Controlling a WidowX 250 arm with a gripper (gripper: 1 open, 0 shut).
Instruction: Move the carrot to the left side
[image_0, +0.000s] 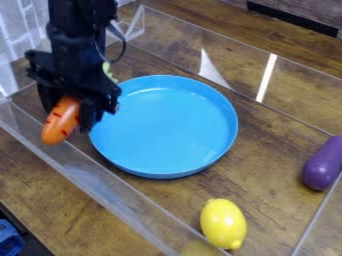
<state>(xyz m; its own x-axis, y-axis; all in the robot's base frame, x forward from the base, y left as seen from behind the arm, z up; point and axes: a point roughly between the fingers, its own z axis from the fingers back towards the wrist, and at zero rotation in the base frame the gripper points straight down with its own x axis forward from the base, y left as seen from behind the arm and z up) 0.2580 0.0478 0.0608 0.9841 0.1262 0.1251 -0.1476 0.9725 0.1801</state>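
The carrot (59, 122) is a small orange toy with dark ridge lines, held tilted between the black fingers of my gripper (67, 108). The gripper is shut on it. It hangs low over the wooden table, just left of the blue plate's (167, 130) left rim. The carrot's green top is partly hidden by the gripper. The black arm rises toward the top left of the view.
A yellow lemon (223, 223) lies at the front, right of centre. A purple eggplant (322, 163) lies at the right edge. Clear acrylic walls (80, 190) fence the wooden table along the front and left.
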